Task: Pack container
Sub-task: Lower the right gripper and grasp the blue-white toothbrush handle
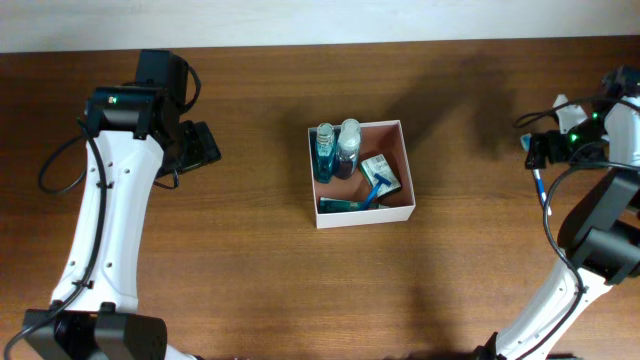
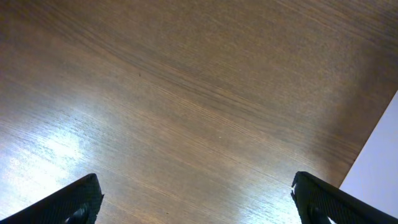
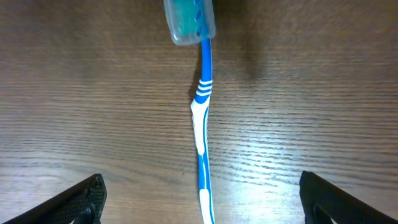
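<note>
**Figure: Container at mid-surface, both pairs of fingers wide apart**

Working the rig from afar, I saw the container [image 1: 388,140] standing near the middle of the wooden surface [image 1: 250,280], between the two arms and well apart from both. It held two bottles [image 1: 325,150] of blue liquid upright in its far left corner. A small green-and-white box [image 1: 380,170] sat just to their right, and a blue item [image 1: 348,204] lay along the near wall. The left fingers [image 2: 74,202] were spread wide over bare wood and held nothing. The right fingers [image 3: 81,199] were likewise spread wide and gripped nothing. Between them, flat on the surface, lay a blue-and-white toothbrush [image 3: 202,124] that touched neither finger. Its head sat under a clear blue cap [image 3: 189,22]. In the overhead view this arm stood at the right edge.
</note>
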Motion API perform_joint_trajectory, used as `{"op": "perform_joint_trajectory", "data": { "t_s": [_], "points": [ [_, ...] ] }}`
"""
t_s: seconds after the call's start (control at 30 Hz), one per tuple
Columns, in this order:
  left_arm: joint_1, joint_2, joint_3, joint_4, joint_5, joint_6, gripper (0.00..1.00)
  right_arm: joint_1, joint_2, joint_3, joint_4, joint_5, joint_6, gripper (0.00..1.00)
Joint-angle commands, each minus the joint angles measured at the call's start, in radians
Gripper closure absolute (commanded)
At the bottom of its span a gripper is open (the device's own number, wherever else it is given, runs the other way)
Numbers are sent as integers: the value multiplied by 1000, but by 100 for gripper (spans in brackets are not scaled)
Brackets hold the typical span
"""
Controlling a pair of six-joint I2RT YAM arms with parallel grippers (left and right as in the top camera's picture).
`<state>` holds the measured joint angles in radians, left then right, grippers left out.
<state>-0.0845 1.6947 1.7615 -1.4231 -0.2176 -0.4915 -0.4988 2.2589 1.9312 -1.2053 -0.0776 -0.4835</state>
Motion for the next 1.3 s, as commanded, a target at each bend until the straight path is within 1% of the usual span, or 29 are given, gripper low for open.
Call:
{"op": "perform_joint_trajectory", "data": {
  "t_s": [0.0,0.47,0.7,1.03,1.1,1.27],
  "points": [
    [2,8,-4,2,-8,-9,1,0,24,-4,-8,23,-14,5],
    [2,8,-4,2,-8,-9,1,-8,39,-33,-5,62,-14,5],
    [2,8,-4,2,-8,-9,1,-8,39,-103,39,68,-14,5],
    [2,8,-4,2,-8,-9,1,-8,39,-127,56,68,-37,5],
    [2,8,-4,2,-8,-9,1,-8,39,-140,73,73,-41,2],
    [2,8,-4,2,-8,-9,1,-8,39,-151,111,90,-46,2]
  ]
}}
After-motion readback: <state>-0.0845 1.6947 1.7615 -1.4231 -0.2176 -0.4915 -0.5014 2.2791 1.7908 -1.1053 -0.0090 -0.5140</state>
